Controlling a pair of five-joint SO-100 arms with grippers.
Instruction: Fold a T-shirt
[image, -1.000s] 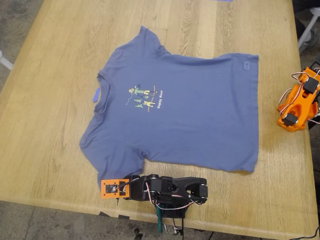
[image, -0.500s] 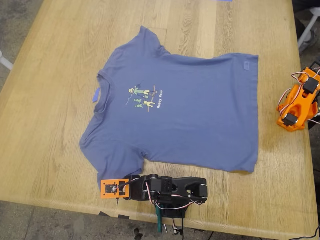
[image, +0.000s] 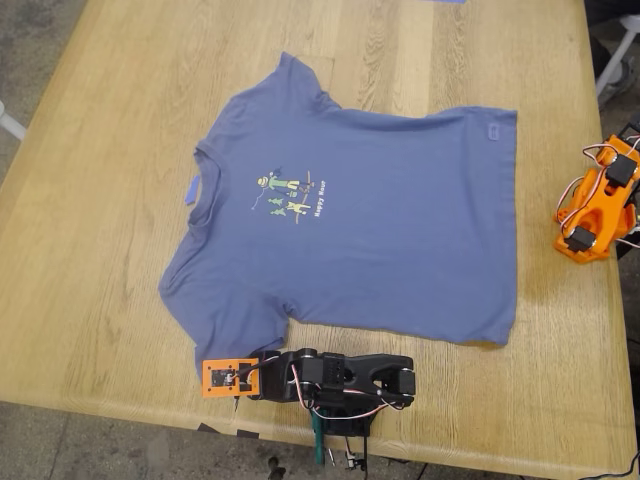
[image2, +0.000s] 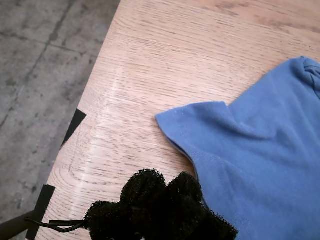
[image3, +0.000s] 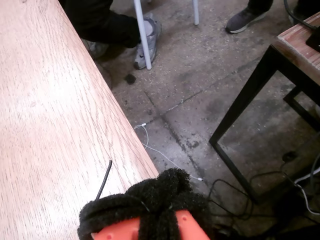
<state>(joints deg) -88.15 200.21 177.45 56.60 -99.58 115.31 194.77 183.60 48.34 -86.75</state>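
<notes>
The slate-blue T-shirt (image: 360, 220) lies spread flat on the wooden table (image: 100, 250), collar toward the exterior view's left, with the cartoon print (image: 288, 195) facing up. My first gripper (image: 232, 382) belongs to the black arm folded at the table's near edge, just beside the shirt's near sleeve. Its black fuzzy pads (image2: 160, 210) are together, with the sleeve corner (image2: 200, 125) in front of them and untouched. My second gripper (image: 580, 235) is on the orange arm folded at the exterior view's right, away from the shirt. Its pads (image3: 150, 200) are together over the table edge and hold nothing.
A small blue tape scrap (image: 190, 190) lies by the collar. Off the table's edge the second wrist view shows concrete floor, a person's shoes (image3: 150, 30), a chair leg (image3: 141, 35), a black-framed table (image3: 250, 95) and cables (image3: 165, 155).
</notes>
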